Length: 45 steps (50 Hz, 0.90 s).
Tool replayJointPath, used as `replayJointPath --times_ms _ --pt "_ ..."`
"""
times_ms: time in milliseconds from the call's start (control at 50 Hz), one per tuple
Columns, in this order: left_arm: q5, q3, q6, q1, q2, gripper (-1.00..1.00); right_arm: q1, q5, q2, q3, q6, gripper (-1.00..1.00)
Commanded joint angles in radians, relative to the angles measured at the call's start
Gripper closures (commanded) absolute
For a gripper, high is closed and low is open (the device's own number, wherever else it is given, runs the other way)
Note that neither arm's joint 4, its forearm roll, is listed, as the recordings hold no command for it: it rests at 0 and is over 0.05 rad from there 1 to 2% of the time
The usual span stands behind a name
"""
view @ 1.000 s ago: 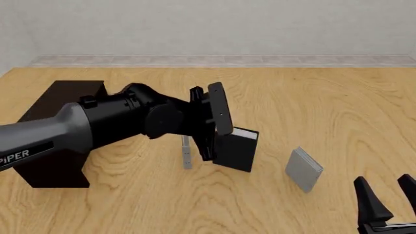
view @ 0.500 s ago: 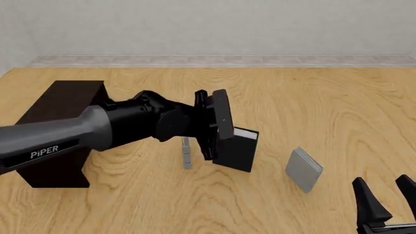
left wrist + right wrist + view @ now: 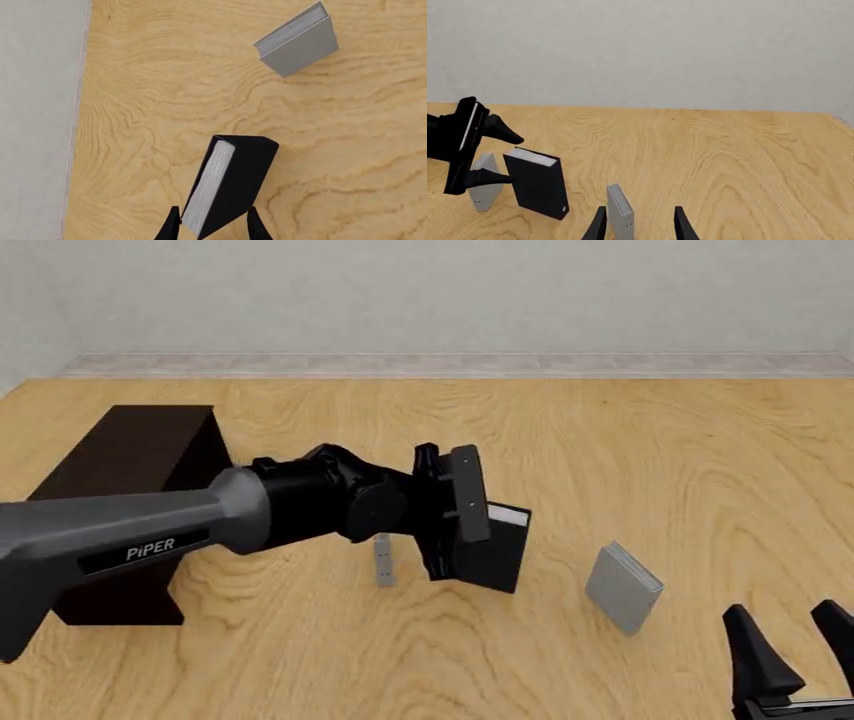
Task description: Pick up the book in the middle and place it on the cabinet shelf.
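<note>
The left gripper (image 3: pixel 447 530) has its fingers spread either side of the book (image 3: pixel 491 548), one by the page edge and one by the black cover; whether they actually touch it I can't make out. From the front, the arm's wrist hides most of the book's left half. The wrist view just takes in the book's near end and shows only the fingertips (image 3: pixel 173 227). The book stands upright on the table (image 3: pixel 641 460), mid-table, tilted a little, its long axis rising from the wood, white pages facing up and away towards the far wall. The thin grey book (image 3: pixel 384 555) stands just to its left, the smaller light-grey book (image 3: pixel 623 588) well to its right. The cabinet shelf (image 3: pixel 127 455) sits at the far left. The right gripper (image 3: pixel 798 645) hangs open and empty at the lower right corner, partly out of frame.
</note>
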Motion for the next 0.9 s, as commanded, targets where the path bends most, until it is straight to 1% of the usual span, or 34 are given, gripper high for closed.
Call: replayJointPath --times_ms 20,200,240,380,500,540,580,600,660,740,900 --pt "-0.018 -0.013 0.014 0.011 0.032 -1.00 -0.006 0.009 0.000 0.000 0.004 -1.00" --pt "0.001 -0.032 0.032 0.022 0.034 -1.00 -0.003 0.010 0.000 0.000 0.009 -1.00" --pt "-0.001 -0.026 0.049 0.026 0.032 -1.00 -0.003 0.010 0.000 0.000 0.010 -1.00" --pt "0.017 -0.054 0.044 0.033 0.048 -1.00 -0.001 0.013 0.000 0.000 0.012 -1.00" --pt "0.016 -0.054 0.051 0.032 0.064 -1.00 -0.003 0.014 0.000 0.000 0.014 -1.00" --pt "0.044 -0.066 0.033 0.019 0.064 -1.00 -0.002 0.015 0.000 0.000 0.015 -1.00" --pt "0.084 -0.086 -0.016 -0.005 0.065 -1.00 -0.002 0.015 0.000 0.000 0.017 -1.00" --pt "0.078 -0.077 0.002 0.004 0.069 -1.00 -0.002 0.015 0.000 0.000 0.017 -1.00" --pt "0.070 -0.067 0.018 0.010 0.073 -1.00 -0.003 0.015 0.000 0.000 0.019 -1.00" --pt "0.086 -0.089 0.010 0.018 0.083 -1.00 -0.004 0.016 0.000 0.000 0.021 -1.00" --pt "0.117 -0.101 -0.020 0.005 0.101 -1.00 -0.008 0.016 0.000 0.000 0.025 -1.00"
